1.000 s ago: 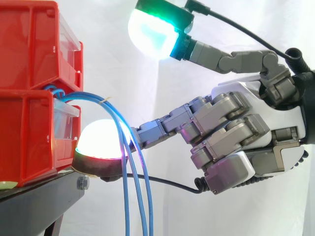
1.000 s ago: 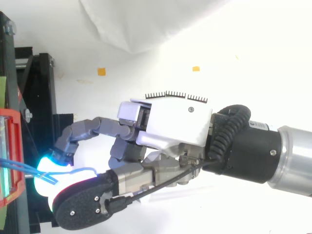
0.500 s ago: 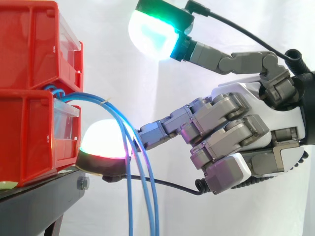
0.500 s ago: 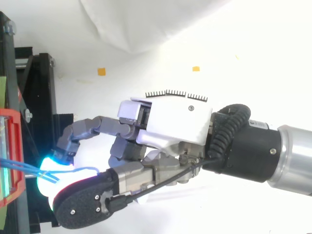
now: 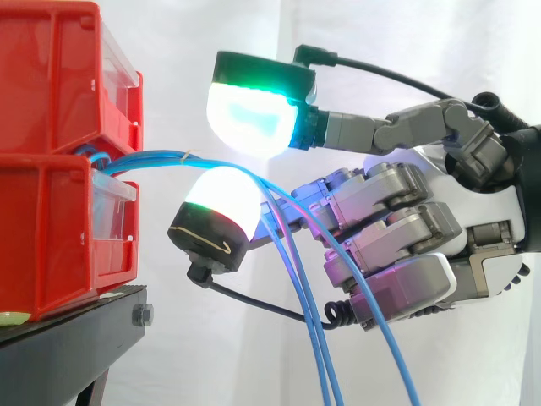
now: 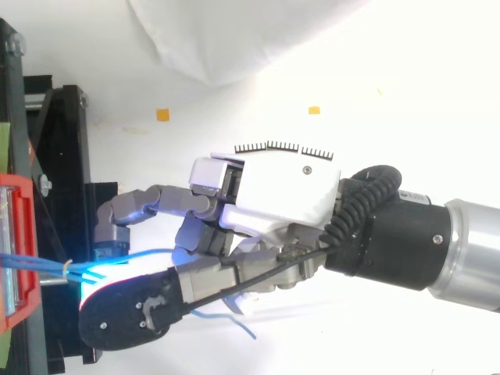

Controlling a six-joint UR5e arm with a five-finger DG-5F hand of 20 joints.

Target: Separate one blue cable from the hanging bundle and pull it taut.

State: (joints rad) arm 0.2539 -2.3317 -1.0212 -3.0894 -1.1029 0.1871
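Closing on the blue cables (image 5: 152,158) with thumb and curled finger of the hand (image 5: 473,211), draping them over the lower fingertip (image 5: 221,199), probably needing to be releasing all but one before drawing wristward.

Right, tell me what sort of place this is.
Likely a robotics lab test rig: stacked red plastic bins on a black metal stand, thin blue cables hanging from them, a plain white curtain behind, and a robot hand at the cables.
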